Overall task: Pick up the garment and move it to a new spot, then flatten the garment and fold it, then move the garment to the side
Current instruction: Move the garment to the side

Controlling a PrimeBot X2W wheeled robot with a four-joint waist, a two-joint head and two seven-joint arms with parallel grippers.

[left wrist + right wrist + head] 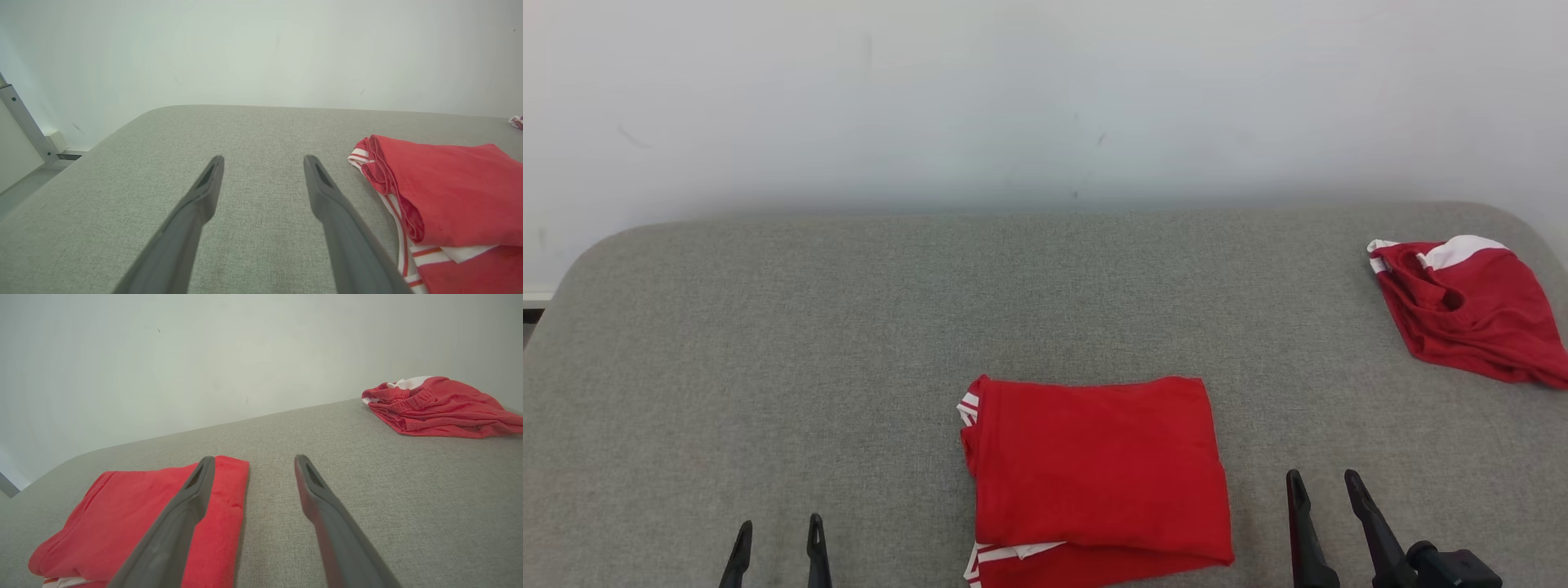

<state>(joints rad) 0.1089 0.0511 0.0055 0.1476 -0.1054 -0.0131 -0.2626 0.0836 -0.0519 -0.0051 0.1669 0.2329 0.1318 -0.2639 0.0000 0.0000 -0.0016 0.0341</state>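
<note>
A folded red cloth garment with white striped trim (1094, 474) lies squared off at the near middle of a grey fabric-covered bench (768, 327), between the robot's two claws, both spread wide and holding nothing. The left claw (780, 527) hovers over bare covering well to the garment's left. The right claw (1323, 478) is just beside its right edge, and in the right wrist view one dark finger (192, 498) overlaps the fold's corner, though whether it touches cannot be told. A second, crumpled red-and-white garment (1470, 310) rests well apart at the bench's far right, before a plain pale wall (1045, 98). With the folding seemingly complete, what appears left to do is the shift to the side. The bundle looks light, soft and limp: several thin layers with no stiffness, liable to sag, slide apart or come unfolded if lifted by a single layer or one corner. The grey covering looks coarse enough to drag on the bottom layer should the stack be pushed rather than lifted. A sound hold would likely be a pinch through the whole stack at opposite edges, the left side where the striped hems bunch and the clean right fold, so both claws carry it level. The striped layer poking out at the near left is the likeliest part to be left behind.
</note>
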